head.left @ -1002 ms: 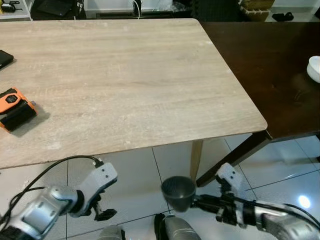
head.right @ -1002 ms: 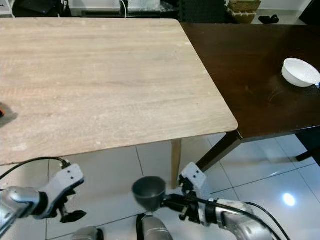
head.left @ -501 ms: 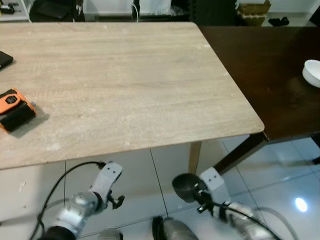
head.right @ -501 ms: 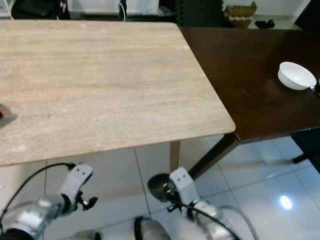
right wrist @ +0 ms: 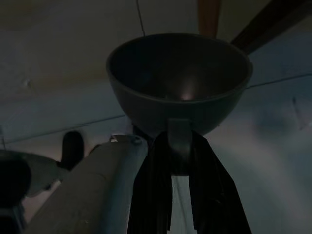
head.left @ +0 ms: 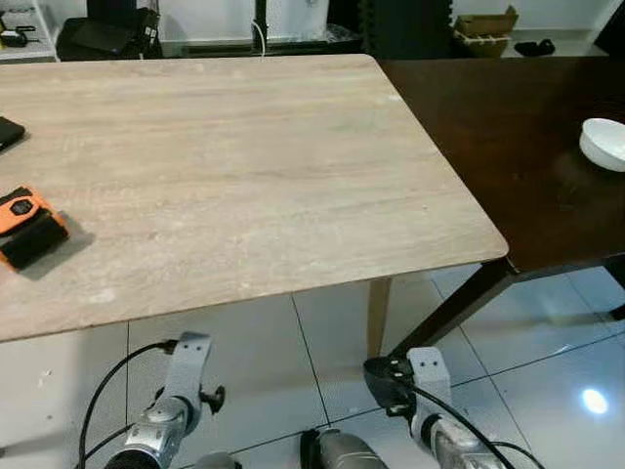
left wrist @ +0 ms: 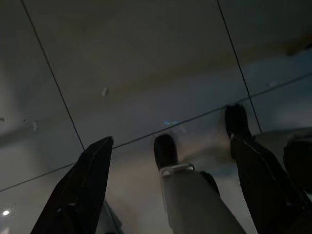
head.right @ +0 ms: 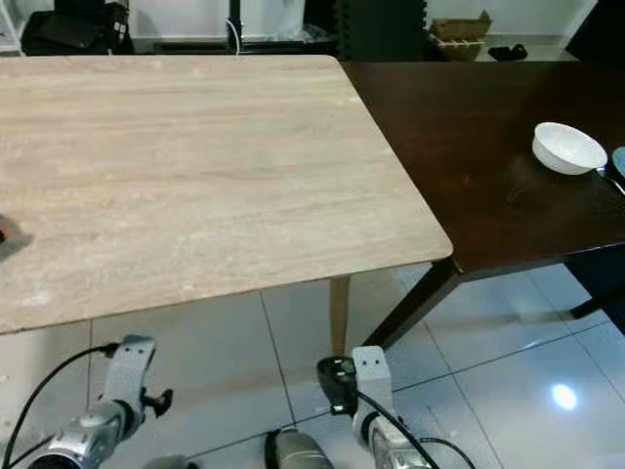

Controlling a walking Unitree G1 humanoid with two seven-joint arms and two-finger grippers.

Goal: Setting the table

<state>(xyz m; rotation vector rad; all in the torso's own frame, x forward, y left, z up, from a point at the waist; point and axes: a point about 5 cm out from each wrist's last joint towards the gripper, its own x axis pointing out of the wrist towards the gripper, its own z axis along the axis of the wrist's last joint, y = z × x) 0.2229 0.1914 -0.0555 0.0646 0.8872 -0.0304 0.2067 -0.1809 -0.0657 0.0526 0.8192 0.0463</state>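
Dark grey and rounded, the small bowl-shaped cup with a short handle (right wrist: 179, 85) is what you are carrying for the table setting. Your right gripper (right wrist: 180, 146) has its two black fingers closed together on that handle, with the hollow of the cup facing away from the wrist. It looks smooth, matte and empty, with an even rim.

A second ago you held the cup higher and further out in front of you, its open mouth plain to see from the head camera. Now your right arm has dropped and pulled in close to your body, so the cup (head.left: 383, 376) sits low over the pale tiled floor (head.left: 332, 322), just beside the wooden leg under the near right corner of the light wood-grain table (head.left: 244, 176). The table also looks a little nearer and lower in view, which is your head moving, not the furniture. You seem to be standing still, and the placing is yet to be done.

Your left gripper (left wrist: 170, 161) hangs idle over the tiles, fingers spread wide and holding nothing.

On the table's left edge lies an orange and black handheld device (head.left: 27, 227). A white bowl (head.right: 568, 149) sits near the far right of the adjoining dark brown table (head.left: 508, 147).
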